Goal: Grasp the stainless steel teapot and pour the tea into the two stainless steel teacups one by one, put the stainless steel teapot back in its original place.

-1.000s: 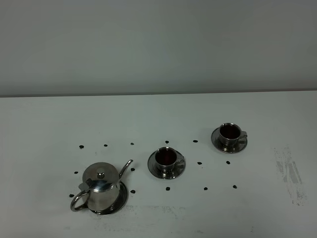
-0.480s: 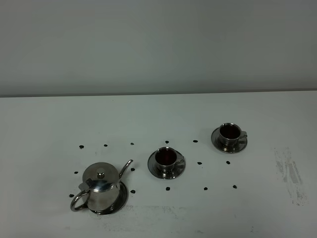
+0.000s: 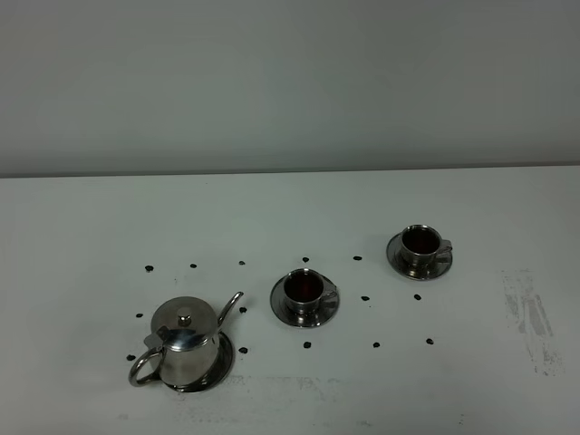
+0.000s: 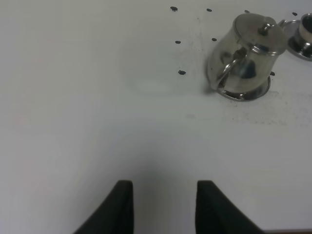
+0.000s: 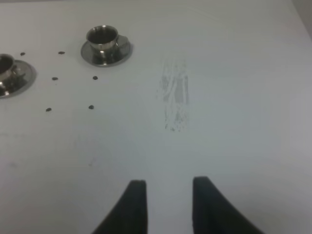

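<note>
The stainless steel teapot (image 3: pixel 184 349) (image 4: pixel 246 53) stands upright on its round steel dish, the original place (image 3: pixel 224 361) (image 4: pixel 253 92), at the front left, lid on and spout toward the cups. The two stainless steel teacups, a middle one (image 3: pixel 304 288) (image 5: pixel 4 66) and a far right one (image 3: pixel 420 241) (image 5: pixel 102 36), sit on saucers, each holding dark tea (image 3: pixel 304 286). My left gripper (image 4: pixel 164 207) is open over bare table, well back from the teapot's handle. My right gripper (image 5: pixel 168 204) also stands open and empty, far from the cups. Neither arm shows in the high view.
Small black dots (image 3: pixel 306 345) are scattered on the white table around the teapot and cups. A grey scuffed patch (image 3: pixel 530 317) (image 5: pixel 174 97) marks the table at the right. The table's far edge meets a plain wall (image 3: pixel 290 172).
</note>
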You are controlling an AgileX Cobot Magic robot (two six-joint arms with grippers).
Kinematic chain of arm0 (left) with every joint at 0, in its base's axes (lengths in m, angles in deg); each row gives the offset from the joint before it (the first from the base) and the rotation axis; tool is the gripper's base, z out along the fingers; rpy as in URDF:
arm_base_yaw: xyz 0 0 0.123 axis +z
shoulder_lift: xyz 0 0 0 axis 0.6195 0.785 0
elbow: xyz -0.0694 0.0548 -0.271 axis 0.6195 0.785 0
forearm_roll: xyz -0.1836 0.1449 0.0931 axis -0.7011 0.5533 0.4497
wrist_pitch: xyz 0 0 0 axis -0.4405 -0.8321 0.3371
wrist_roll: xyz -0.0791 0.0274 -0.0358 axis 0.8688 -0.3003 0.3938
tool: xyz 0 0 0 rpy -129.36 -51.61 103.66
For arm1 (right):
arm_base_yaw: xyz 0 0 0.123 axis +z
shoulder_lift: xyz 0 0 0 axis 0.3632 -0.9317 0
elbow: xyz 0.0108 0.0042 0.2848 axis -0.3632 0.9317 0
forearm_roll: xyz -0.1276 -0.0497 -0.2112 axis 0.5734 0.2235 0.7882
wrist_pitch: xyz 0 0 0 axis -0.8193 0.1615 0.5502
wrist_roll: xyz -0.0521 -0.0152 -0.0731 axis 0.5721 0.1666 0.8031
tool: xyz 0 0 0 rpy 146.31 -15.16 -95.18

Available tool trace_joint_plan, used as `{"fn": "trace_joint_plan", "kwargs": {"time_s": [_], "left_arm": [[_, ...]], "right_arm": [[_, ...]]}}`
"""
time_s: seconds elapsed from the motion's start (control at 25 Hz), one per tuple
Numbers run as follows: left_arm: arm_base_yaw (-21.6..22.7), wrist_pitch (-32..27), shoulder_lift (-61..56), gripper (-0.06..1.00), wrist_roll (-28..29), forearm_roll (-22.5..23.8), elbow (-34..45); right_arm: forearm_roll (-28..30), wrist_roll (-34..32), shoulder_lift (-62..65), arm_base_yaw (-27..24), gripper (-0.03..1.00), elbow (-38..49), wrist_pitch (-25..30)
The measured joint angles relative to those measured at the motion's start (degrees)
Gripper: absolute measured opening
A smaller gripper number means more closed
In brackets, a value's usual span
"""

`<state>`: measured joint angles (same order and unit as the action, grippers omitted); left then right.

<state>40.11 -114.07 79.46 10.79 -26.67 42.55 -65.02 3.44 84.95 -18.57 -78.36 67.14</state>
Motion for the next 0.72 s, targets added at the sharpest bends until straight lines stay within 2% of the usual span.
{"fn": "trace_joint_plan", "kwargs": {"time_s": [0.72], "left_arm": [[0.00,0.00,0.00,0.34,0.00,0.00,0.00]], "right_arm": [[0.00,0.00,0.00,0.00,0.23,0.00,0.00]]}}
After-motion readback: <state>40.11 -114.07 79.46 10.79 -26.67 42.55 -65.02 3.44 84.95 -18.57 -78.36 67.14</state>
